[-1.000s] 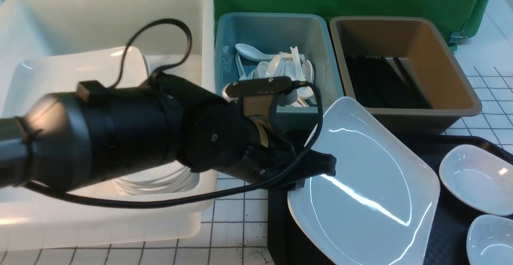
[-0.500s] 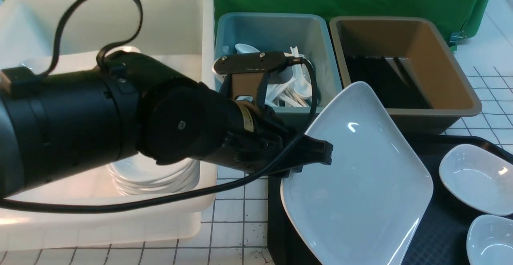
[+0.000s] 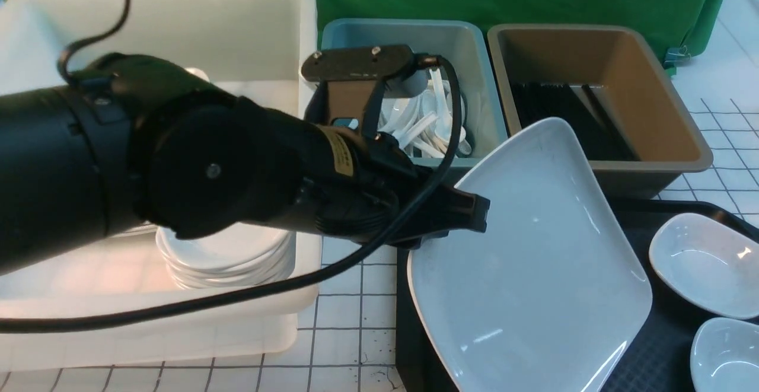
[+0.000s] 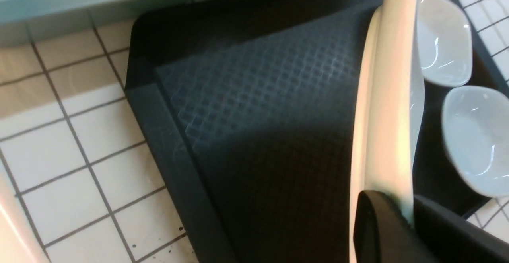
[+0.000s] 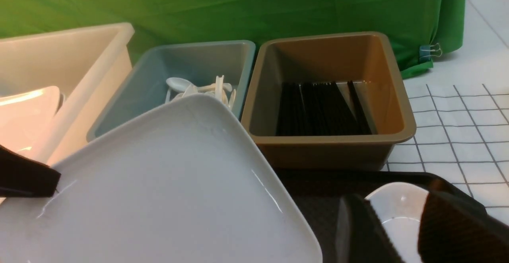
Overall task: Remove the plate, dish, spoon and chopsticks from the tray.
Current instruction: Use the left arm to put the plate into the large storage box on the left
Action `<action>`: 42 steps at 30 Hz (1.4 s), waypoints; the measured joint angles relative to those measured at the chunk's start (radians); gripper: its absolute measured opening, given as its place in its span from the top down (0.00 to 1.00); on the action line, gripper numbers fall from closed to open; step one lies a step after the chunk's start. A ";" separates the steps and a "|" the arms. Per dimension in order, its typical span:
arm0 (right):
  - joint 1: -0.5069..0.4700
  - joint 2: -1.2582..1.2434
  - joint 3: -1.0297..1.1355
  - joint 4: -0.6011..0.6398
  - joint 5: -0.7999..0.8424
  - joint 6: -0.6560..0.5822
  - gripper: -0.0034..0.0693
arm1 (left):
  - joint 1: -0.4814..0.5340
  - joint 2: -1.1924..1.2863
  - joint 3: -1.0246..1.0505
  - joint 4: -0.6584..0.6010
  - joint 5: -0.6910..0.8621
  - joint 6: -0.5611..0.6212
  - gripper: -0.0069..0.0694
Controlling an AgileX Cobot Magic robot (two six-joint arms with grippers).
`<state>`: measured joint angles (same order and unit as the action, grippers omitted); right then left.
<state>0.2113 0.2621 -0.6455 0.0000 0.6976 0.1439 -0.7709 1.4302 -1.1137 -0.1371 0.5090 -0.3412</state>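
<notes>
My left gripper (image 3: 471, 214) is shut on the left rim of the large white square plate (image 3: 533, 261). It holds the plate tilted above the left part of the black tray (image 3: 652, 353). In the left wrist view the plate (image 4: 383, 96) shows edge-on between the jaws of the left gripper (image 4: 406, 209), over the textured tray (image 4: 258, 96). Two small white dishes (image 3: 699, 264) (image 3: 726, 356) sit on the tray's right side. My right gripper (image 5: 393, 201) is open high above the table, holding nothing. No spoon or chopsticks show on the visible tray.
A big white tub (image 3: 178, 24) at the left holds stacked plates and dishes. A teal tub (image 3: 409, 30) holds white spoons; a brown tub (image 3: 652, 83) holds black chopsticks. Both stand behind the tray. Green cloth hangs at the back.
My left arm has risen, lifting the plate's gripped edge higher and tilting the plate more. The two dishes have not moved.
</notes>
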 joint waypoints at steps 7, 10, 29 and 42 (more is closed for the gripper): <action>0.000 0.000 0.000 0.000 0.000 0.011 0.62 | 0.000 -0.025 0.002 0.000 -0.011 0.002 0.89; 0.000 0.000 0.000 0.000 0.000 0.011 0.62 | 0.000 -0.054 0.002 0.000 -0.033 0.007 0.89; 0.000 0.000 0.000 0.000 0.000 0.012 0.62 | 0.395 -0.347 0.003 -0.073 -0.141 0.020 0.89; 0.000 0.000 0.000 0.000 0.000 0.012 0.62 | 0.906 -0.415 0.003 -0.181 -0.130 0.071 0.89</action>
<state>0.2113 0.2621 -0.6455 0.0000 0.6976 0.1556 0.1352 1.0147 -1.1106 -0.3181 0.3793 -0.2704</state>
